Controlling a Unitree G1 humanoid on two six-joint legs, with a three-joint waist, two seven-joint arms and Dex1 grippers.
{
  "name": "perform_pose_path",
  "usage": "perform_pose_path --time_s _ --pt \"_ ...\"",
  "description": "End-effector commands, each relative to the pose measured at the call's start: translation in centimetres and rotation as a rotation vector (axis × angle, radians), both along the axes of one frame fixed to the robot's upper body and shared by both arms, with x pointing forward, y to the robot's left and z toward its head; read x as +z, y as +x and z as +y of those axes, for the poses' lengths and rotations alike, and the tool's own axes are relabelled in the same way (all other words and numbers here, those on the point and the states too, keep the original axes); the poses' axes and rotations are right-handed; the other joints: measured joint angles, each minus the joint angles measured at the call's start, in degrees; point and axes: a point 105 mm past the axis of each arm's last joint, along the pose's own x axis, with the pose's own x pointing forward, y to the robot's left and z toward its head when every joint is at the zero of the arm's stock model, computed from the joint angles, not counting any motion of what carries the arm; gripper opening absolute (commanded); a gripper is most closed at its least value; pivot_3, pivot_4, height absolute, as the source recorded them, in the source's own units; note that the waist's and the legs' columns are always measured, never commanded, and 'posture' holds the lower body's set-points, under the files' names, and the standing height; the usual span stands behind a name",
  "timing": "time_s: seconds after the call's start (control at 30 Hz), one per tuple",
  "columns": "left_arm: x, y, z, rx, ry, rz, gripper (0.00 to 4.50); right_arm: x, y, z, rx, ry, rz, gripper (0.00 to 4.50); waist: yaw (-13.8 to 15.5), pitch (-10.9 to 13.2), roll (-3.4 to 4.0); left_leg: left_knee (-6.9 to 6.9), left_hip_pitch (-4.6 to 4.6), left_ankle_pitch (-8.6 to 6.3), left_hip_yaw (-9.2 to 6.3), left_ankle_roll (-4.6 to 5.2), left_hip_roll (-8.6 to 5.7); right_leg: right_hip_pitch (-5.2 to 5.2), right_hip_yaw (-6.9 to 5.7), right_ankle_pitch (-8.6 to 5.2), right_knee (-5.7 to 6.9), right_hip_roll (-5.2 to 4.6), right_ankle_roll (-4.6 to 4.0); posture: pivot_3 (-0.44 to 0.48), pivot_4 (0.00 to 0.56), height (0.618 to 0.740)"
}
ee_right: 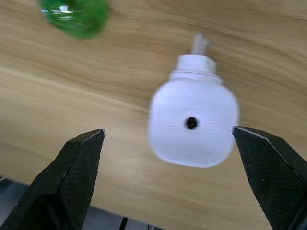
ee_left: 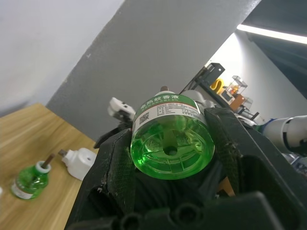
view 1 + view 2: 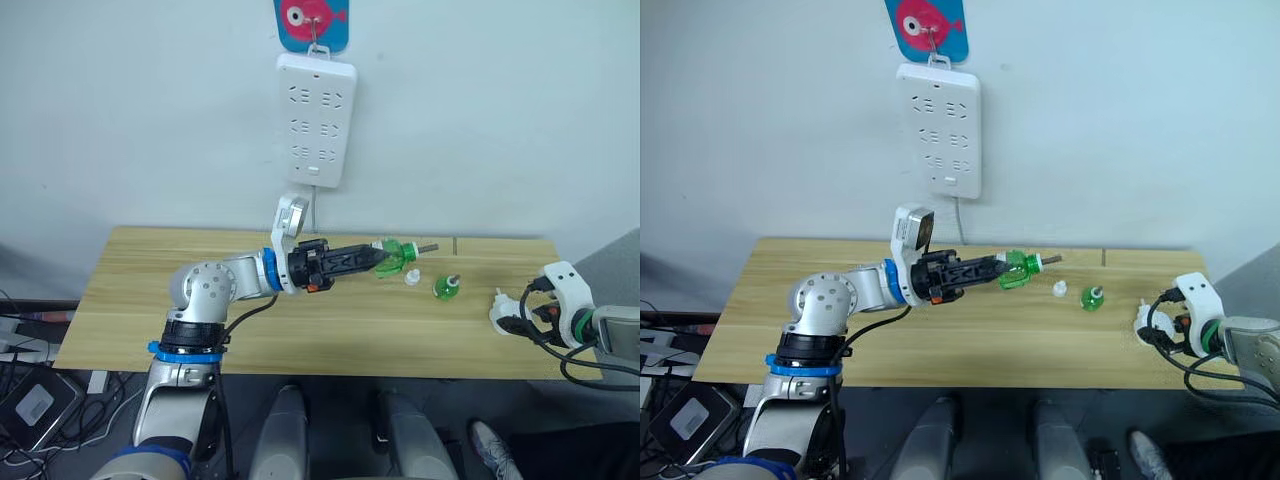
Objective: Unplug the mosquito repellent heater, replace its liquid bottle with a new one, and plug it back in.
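Mosquito repellent heater (image 1: 193,123): small white rounded body, lying unplugged on the wooden tabletop at right edge of the head view, dark hole centred on its visible face, narrow end away from the table's front edge. Green liquid bottle (image 2: 171,138), white label, wick protruding, held horizontal above mid-table. Second green bottle (image 3: 446,287) upright right of centre, between the first and the heater.

Both head views look down over the surface (image 3: 300,330) toward the wall; each wrist view looks closely along its hand.
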Motion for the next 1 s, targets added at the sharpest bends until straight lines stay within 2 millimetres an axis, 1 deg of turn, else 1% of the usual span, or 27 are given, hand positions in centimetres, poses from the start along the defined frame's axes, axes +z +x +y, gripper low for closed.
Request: perform_pose_path --time_s 0.03,0.27,0.47,0.57,0.63,0.67,0.73,0.87,0.9,0.93,1.0 --pt "0.9 -0.9 0.3 -0.027 -0.024 -0.031 2.26 0.1 0.6 -0.7 0.001 -0.004 -0.002 4.46 0.0 0.1 0.05 0.00 0.01 0.00 0.01 0.00 0.00 0.00 0.01 0.00 0.01 0.00 0.00 0.234 0.324 0.740" --pt "0.9 -1.3 0.4 -0.037 -0.014 -0.035 2.26 -1.0 1.9 -0.7 0.011 0.016 0.021 4.46 0.1 0.3 0.05 -0.01 0.01 0.00 0.02 0.00 -0.01 0.00 0.01 0.00 0.01 0.00 0.00 0.250 0.330 0.740" --pt "0.9 -1.5 0.5 -0.050 -0.009 -0.034 2.26 -1.7 2.5 -1.4 -0.002 0.042 0.047 4.46 0.3 0.4 0.08 -0.02 0.01 0.00 0.02 -0.01 -0.02 0.00 0.02 0.00 0.01 -0.01 0.00 0.250 0.330 0.740" --pt "0.9 -1.6 0.6 -0.054 -0.006 -0.032 2.26 -1.7 2.5 -1.3 -0.011 0.075 0.054 3.91 0.3 0.6 0.07 -0.03 0.01 0.00 0.02 -0.01 -0.02 0.00 0.02 0.00 0.01 -0.01 0.00 0.259 0.335 0.740" --pt "0.9 -1.6 0.7 -0.055 -0.005 -0.031 2.26 -1.8 2.5 -1.4 -0.010 0.076 0.060 3.23 0.2 0.6 -0.03 -0.03 0.01 -0.01 0.02 -0.01 -0.02 0.00 0.02 0.00 0.01 -0.01 0.00 0.254 0.338 0.740" --pt "0.8 -1.6 0.6 -0.056 -0.005 -0.031 2.26 -1.8 2.4 -1.4 -0.012 0.083 0.062 3.04 0.2 0.7 -0.15 -0.03 0.08 -0.01 0.04 -0.01 -0.01 0.05 0.04 0.00 0.01 -0.01 0.01 0.254 0.338 0.740" --pt "0.8 -1.6 0.5 -0.058 -0.006 -0.029 2.26 -1.6 2.2 -1.5 -0.025 0.104 0.061 2.98 0.3 0.8 -0.22 -0.03 0.10 -0.01 0.00 -0.01 0.00 0.06 0.01 0.00 0.03 0.00 0.00 0.247 0.336 0.740" --pt "0.8 -1.4 0.4 -0.054 -0.017 -0.023 2.26 0.3 1.5 -1.8 -0.054 0.158 0.033 2.98 0.3 0.8 -0.21 -0.05 0.06 -0.01 0.03 -0.02 -0.02 0.03 0.03 -0.01 0.03 -0.02 0.02 0.235 0.336 0.740" --pt "0.8 -1.3 0.4 -0.055 -0.023 -0.019 2.26 1.7 1.0 -1.6 -0.062 0.218 0.030 2.98 0.3 0.9 -0.18 -0.05 0.05 -0.01 0.03 -0.02 -0.02 0.03 0.03 -0.01 0.03 -0.02 0.03 0.235 0.336 0.740" --pt "0.8 -1.3 0.5 -0.058 -0.031 -0.012 2.26 3.1 0.4 -1.2 -0.058 0.292 0.029 2.98 0.4 1.0 0.00 -0.06 0.04 -0.02 0.03 -0.03 -0.03 0.02 0.03 -0.02 0.03 -0.04 0.03 0.226 0.337 0.740" --pt "0.9 -1.3 0.6 -0.071 -0.051 0.002 2.26 6.9 -1.5 0.1 -0.017 0.486 0.044 2.98 0.4 1.1 0.21 -0.05 -0.01 -0.02 0.05 -0.03 -0.06 -0.02 0.06 -0.03 0.03 -0.06 0.05 0.208 0.334 0.740"
